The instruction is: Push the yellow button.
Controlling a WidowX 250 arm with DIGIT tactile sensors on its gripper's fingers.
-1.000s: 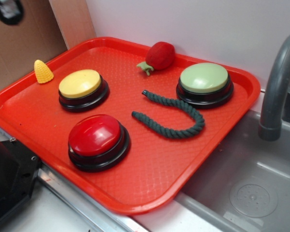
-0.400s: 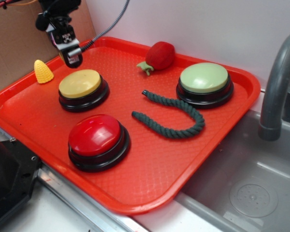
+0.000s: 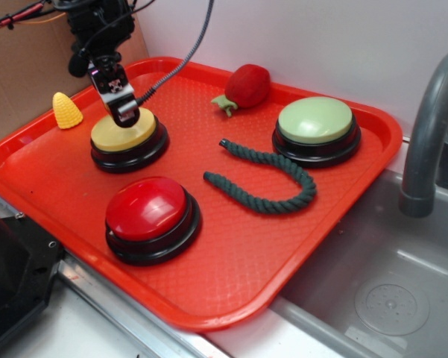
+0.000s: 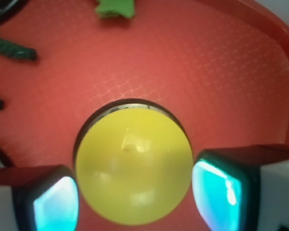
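The yellow button [image 3: 123,136] stands on its black base at the back left of the red tray [image 3: 231,261]. My gripper [image 3: 125,113] hangs right over the far part of its dome, fingertips at the surface or just above; contact cannot be told. In the wrist view the yellow button [image 4: 133,168] fills the space below my gripper [image 4: 134,202]. The two fingers stand wide apart, one on each side of the dome, so the gripper is open and holds nothing.
On the tray stand a red button [image 3: 147,209] in front and a pale green button [image 3: 315,121] at the right. A dark rope [image 3: 272,179] and a red strawberry toy [image 3: 246,86] lie between. A yellow corn toy [image 3: 66,110] sits left. Sink [image 3: 387,283] and faucet [image 3: 428,127] lie right.
The arm came into view from the upper left, then moved down and right until the gripper reached the yellow button's top. Nothing on the tray has shifted.
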